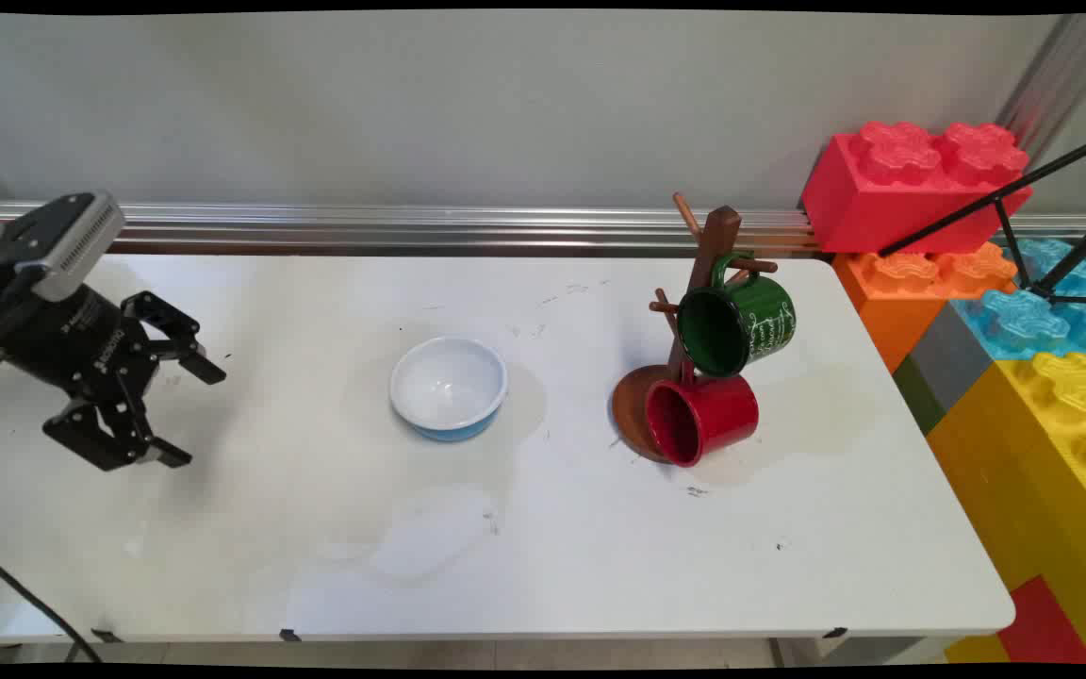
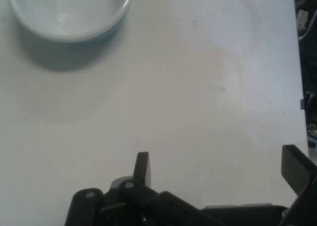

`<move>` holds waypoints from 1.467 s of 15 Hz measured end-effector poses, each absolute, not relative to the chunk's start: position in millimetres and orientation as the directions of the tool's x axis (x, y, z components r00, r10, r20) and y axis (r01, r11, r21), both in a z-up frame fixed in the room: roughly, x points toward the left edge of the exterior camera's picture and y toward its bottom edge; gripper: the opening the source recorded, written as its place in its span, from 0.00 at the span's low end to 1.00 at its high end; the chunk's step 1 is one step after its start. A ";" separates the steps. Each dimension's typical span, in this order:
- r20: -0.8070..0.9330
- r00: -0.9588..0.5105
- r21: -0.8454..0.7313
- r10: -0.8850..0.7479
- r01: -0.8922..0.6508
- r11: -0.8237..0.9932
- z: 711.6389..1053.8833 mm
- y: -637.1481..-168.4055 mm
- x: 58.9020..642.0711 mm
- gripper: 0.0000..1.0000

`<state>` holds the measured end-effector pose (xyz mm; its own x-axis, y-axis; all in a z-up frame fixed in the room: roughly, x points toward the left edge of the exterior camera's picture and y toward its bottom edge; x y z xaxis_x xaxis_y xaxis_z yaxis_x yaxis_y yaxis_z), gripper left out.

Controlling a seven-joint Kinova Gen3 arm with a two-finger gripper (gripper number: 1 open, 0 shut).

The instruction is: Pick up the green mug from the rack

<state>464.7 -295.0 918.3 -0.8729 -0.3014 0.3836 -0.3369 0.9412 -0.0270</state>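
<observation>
My black gripper [image 1: 196,413] hovers over the left part of the white table [image 1: 317,547], open and empty, pointing right toward a white bowl with a blue outside [image 1: 449,388]. In the hand view the gripper [image 2: 220,169] shows its two fingers [image 2: 142,167] wide apart above bare tabletop, and the bowl [image 2: 69,10] sits at the top left. Farther right stands a brown wooden mug tree [image 1: 708,273]. A green mug [image 1: 737,325] hangs on it, with a red mug [image 1: 699,419] below, also hanging, over the tree's round base.
Big toy bricks are stacked off the table's right end: a red one [image 1: 911,184] on top, orange [image 1: 920,283], light blue [image 1: 1052,311] and yellow [image 1: 1052,443] below. A black tripod leg [image 1: 1005,203] crosses them. A metal rail [image 1: 411,226] runs along the wall.
</observation>
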 end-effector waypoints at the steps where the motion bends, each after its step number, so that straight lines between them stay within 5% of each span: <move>1: 0.394 -0.868 -0.021 -0.302 -0.338 0.941 918.0 -293.6 461.8 1.00; 22: 0.690 -0.628 0.062 -0.360 -0.445 0.893 970.5 -319.6 267.4 1.00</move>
